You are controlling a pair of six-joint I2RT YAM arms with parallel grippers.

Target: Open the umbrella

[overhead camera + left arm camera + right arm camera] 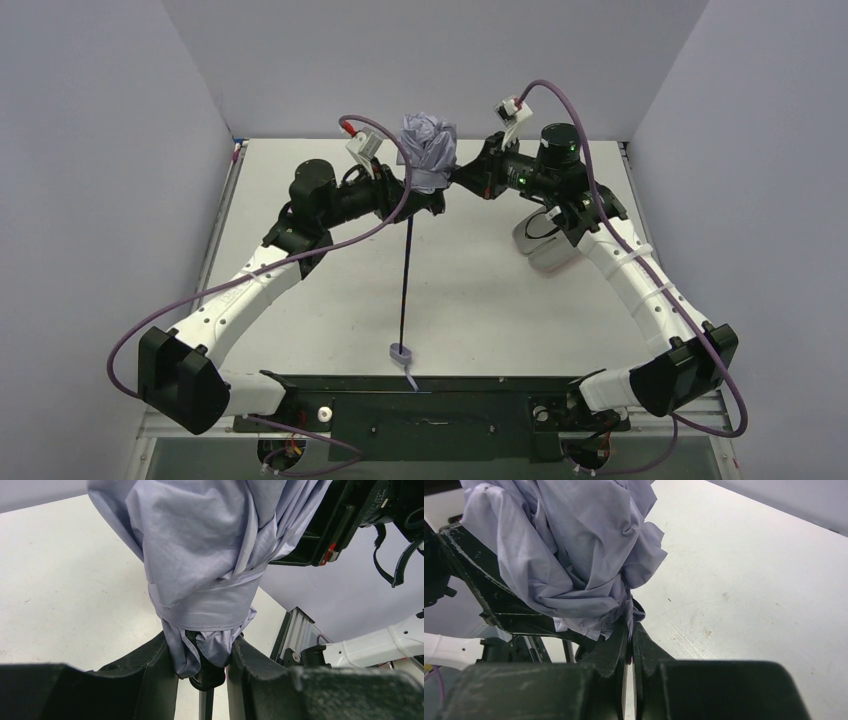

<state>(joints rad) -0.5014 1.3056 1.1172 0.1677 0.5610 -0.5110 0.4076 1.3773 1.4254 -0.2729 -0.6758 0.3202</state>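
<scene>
My left tool (pixel 202 646), half shut, squeezes the neck of the umbrella (pixel 428 150), my right tool (pixel 631 627) pinches its cloth (pixel 574 555) tight, and its long stick (pixel 405 285) points back to the near edge of the counter (pixel 500 300).

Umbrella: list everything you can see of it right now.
Closed. The umbrella is pale lavender crinkly fabric bunched in a loose wad, a band of the same cloth wrapped round the folds. Its thin black shaft is extended, ending in a small lavender handle with a strap. The left hand clamps the narrow end where the shaft exits; the right hand is shut, apparently pinching a fold. Whether the handle touches the table is unclear.
</scene>
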